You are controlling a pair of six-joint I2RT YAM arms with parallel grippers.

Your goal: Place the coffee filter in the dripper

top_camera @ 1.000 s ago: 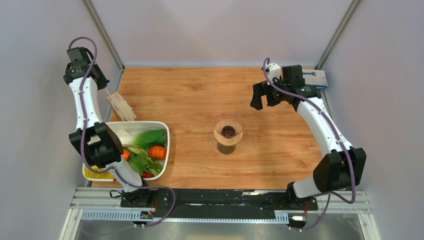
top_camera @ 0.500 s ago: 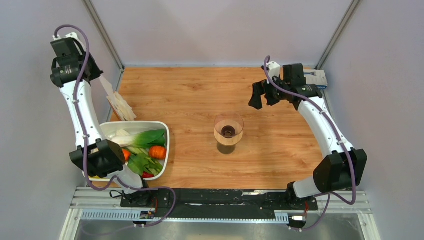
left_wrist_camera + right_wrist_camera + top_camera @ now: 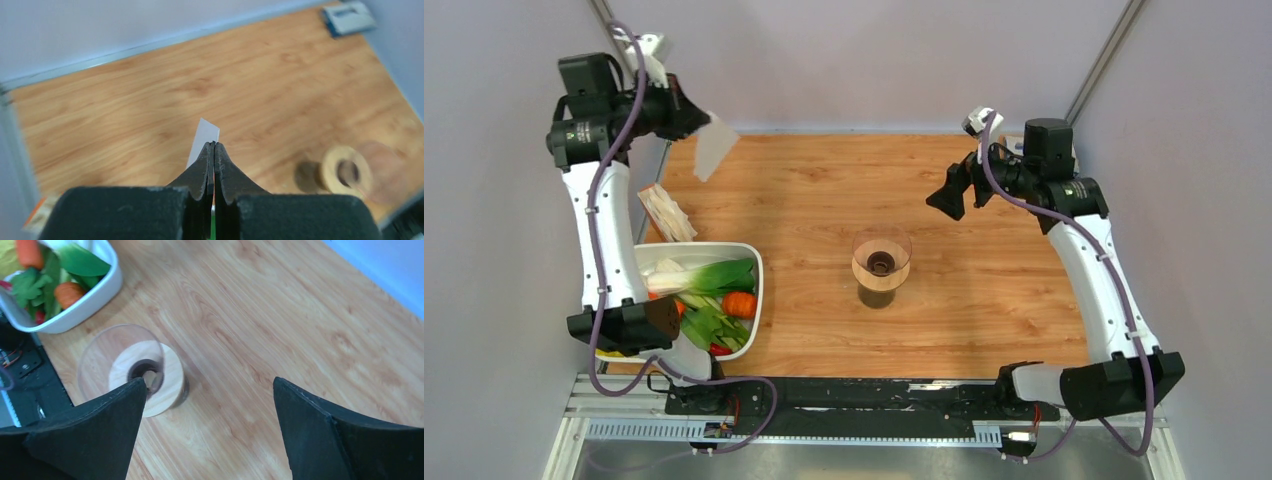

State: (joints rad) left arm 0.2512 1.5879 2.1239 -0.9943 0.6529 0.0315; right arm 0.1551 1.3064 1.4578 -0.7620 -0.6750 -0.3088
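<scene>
Pinching the filter point(image 3: 712, 148) by 1 edge, the left hand point(image 3: 696, 118) is dangling it high over the far-left surface point(image 3: 824, 190); right hand point(image 3: 948, 196) is gaping wide near the dripper point(image 3: 881, 262). Paper's light, floppy, probably crumples easily.

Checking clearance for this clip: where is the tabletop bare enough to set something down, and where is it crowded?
Bare wood lies between the vegetable dish and the dripper, and behind the dripper up to the back wall. The left edge is crowded: dish plus paper stack.
</scene>
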